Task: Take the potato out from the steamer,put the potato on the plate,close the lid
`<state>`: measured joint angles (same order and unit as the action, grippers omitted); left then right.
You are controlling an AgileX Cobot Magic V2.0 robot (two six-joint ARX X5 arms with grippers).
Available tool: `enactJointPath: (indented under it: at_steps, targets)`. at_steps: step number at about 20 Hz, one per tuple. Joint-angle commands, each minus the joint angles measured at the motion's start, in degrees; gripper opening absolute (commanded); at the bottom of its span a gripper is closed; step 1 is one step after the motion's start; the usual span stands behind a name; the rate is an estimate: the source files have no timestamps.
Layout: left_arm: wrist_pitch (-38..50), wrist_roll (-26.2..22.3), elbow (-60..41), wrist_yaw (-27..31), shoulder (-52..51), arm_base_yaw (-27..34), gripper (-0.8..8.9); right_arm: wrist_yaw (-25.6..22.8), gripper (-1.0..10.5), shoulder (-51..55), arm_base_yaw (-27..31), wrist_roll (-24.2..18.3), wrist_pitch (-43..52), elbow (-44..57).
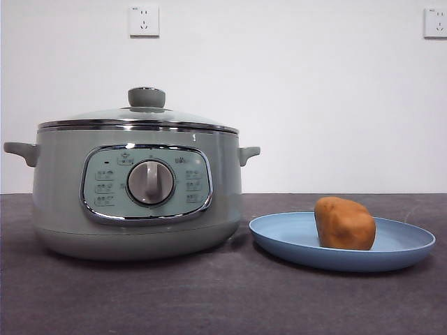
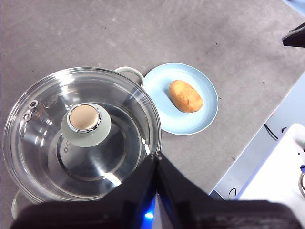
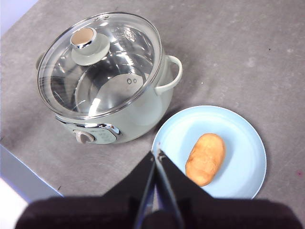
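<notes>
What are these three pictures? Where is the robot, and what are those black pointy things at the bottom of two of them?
They show one table at one moment, seen by three cameras. The first camera sits low, at table height. It shows a green cooking pot, the steamer, with its glass lid on, and beside it a blue plate with a potato lying on it.

The other two cameras ride on the robot's two arms and look down from above. The black pointy things are the robot's pinchers, called jaws. The left gripper hangs above the lid, and the right gripper hangs above the edge of the plate. Both have their jaws pressed shut, and neither one is holding anything.

The low camera shows no arm at all, because both are up high.
</notes>
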<state>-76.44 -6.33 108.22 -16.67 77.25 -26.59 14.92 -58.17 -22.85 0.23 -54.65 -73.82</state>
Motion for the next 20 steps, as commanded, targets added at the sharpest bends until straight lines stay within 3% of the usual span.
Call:
enactJointPath:
  at_steps: [1, 8, 12, 16, 20]
  targets:
    - [-1.18, 0.31, -0.15, 0.07, 0.17, -0.04, -0.03, -0.17, 0.0, 0.22, -0.07, -0.11, 0.11, -0.24]
    - [-0.87, 0.11, -0.17, 0.7, -6.12, 1.62, -0.03, -0.24, 0.0, 0.22, -0.07, -0.11, 0.11, -0.24]
    - [12.04, 0.28, -3.56, -1.95, -13.9, 3.45, -0.03, -0.26, 0.0, 0.22, -0.07, -0.11, 0.11, -0.24]
    - [26.16, 0.76, -20.96, -5.53, -23.91, 7.37, -0.03, -0.26, 0.0, 0.22, -0.07, -0.11, 0.11, -0.24]
    - [43.43, 2.27, -47.93, -6.12, -37.44, 10.99, -0.03, -0.26, 0.0, 0.22, -0.07, -0.11, 0.11, -0.24]
